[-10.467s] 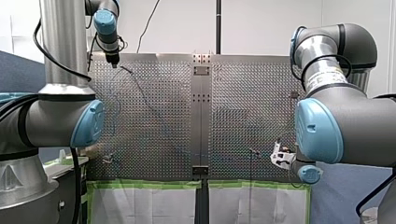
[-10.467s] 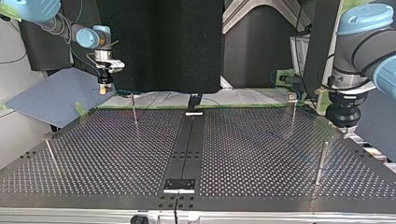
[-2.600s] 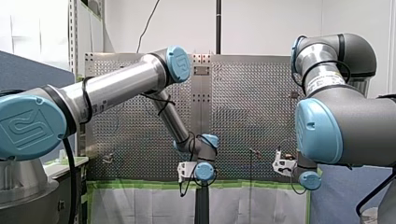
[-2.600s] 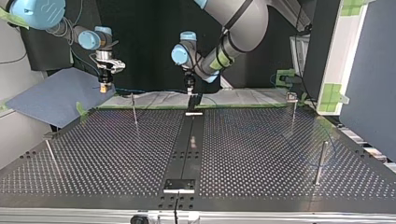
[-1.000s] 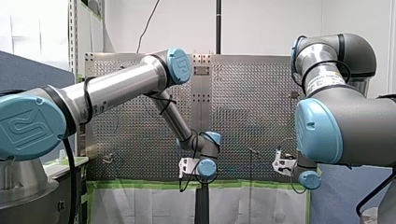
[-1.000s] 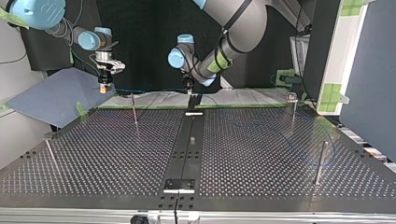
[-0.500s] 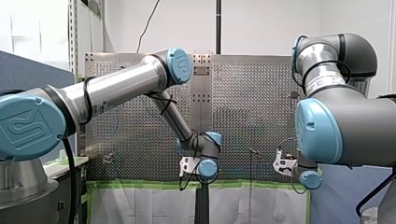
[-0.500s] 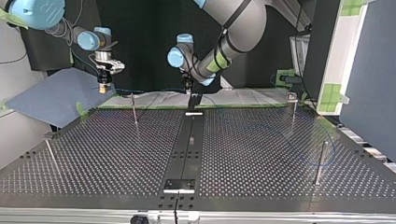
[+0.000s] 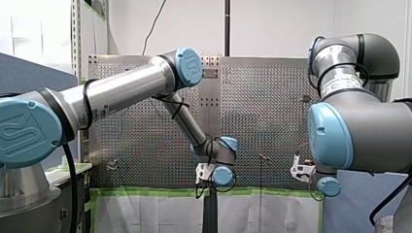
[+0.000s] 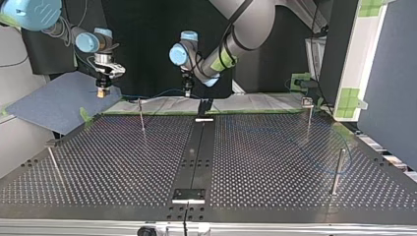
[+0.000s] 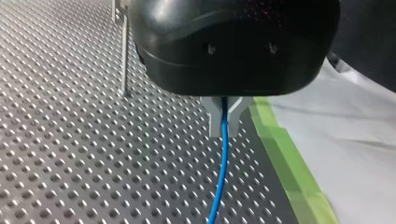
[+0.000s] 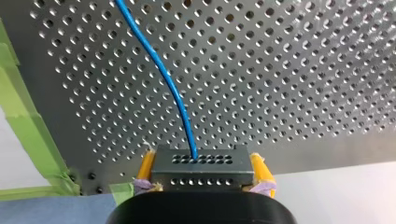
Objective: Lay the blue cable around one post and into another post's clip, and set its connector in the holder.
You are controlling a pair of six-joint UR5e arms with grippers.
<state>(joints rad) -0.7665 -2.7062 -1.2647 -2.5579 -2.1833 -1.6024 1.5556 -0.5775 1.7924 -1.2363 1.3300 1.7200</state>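
While the perforated metal desk filled both wide views, my left arm stretched across it to the middle of its taped edge, and my right arm stood at that edge's corner, at the top view's left. My left tool, pale-fingered under a black body, was pinched narrow on the blue cable. The cable ran from between the fingers away over the desk beside a strip of green tape, with a thin post standing near. My right tool was clamped on a grey connector between its yellow pads, close to the desk's taped corner. The cable left the connector's face and curved off over the holes. In the top view it bent faintly by a side post; whether around it, I could not tell.
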